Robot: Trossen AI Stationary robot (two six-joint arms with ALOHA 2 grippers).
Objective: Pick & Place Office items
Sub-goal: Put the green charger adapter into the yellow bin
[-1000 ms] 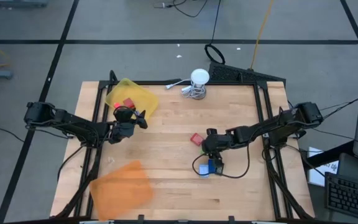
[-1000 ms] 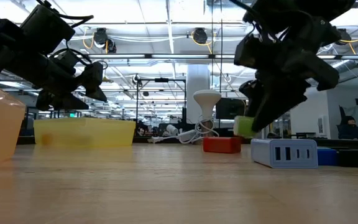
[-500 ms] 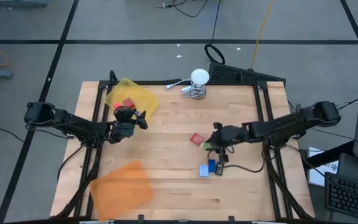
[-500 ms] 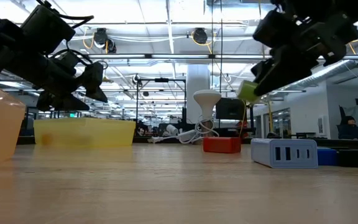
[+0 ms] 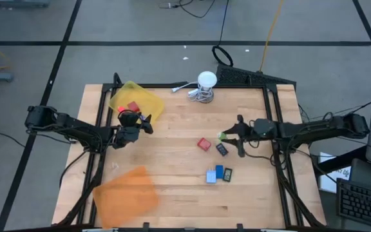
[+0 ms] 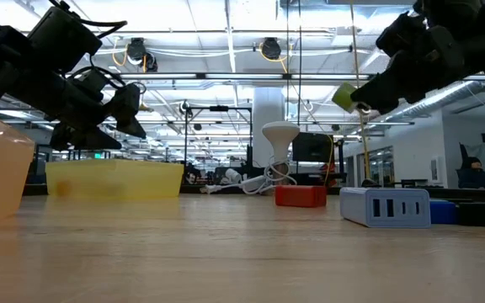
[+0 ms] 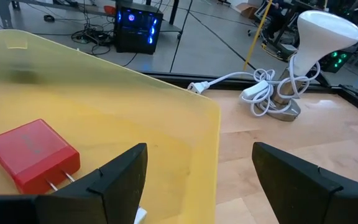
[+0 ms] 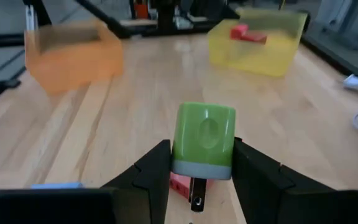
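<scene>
Right gripper [image 8: 202,163] clamping green charger [image 8: 204,140] between both jaws, raised. Left gripper [image 7: 199,163] hovering wide open, yellow tray [image 7: 104,99] ahead.

The left arm is stretched in from its side, wrist held low, and the left tool [image 5: 140,122] is spread wide, both dark fingers [image 7: 124,174] apart with nothing gripped between them. The right arm is extended inward from the opposite side, its wrist raised clear of the counter. The right tool [image 5: 224,136] is clamped on a small green piece [image 8: 204,139], pinched between both fingers and carried at its tip.
</scene>
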